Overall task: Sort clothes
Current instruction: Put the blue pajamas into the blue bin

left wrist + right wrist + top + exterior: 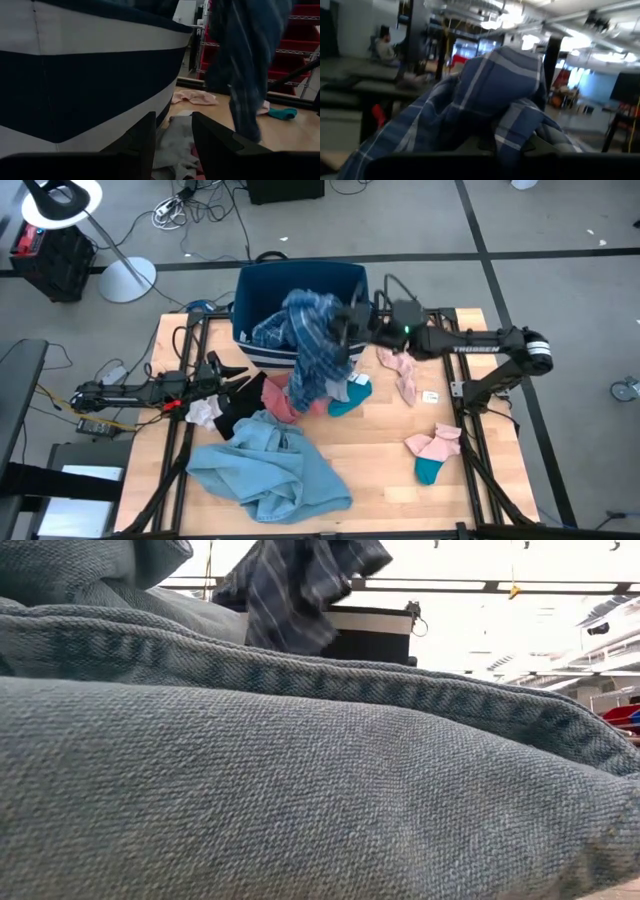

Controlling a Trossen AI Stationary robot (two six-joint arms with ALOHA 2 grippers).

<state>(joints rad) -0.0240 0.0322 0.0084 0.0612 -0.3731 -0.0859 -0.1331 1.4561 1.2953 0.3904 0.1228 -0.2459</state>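
My right gripper (347, 328) is shut on the blue plaid shirt (312, 340) at the near rim of the navy striped bin (300, 280). The shirt also shows in the low view (300, 585) and fills the right wrist view (495, 95). My left gripper (238, 377) is open and held well above the table's left side, next to black (240, 405) and white (203, 413) items, with a grey garment (175, 140) lying ahead of its fingers. The large light-blue piece (270, 470) lies at the near edge. A coral-pink item (280, 402) lies under the shirt's lower end. My right gripper pinches a bunched fold of the plaid shirt (512, 125) between its two fingers, coming about level from the table's right side. The shirt is raised at the bin's rim. One part (268, 330) lies in the bin, and the rest hangs down to the table (305, 392).
A teal item (350, 396) and a pink piece (402, 375) lie near the middle of the table. A pink and teal sock pair (435, 450) lies at the near right. The light-blue piece (300, 770) blocks most of the low view. A person (384, 47) sits far off.
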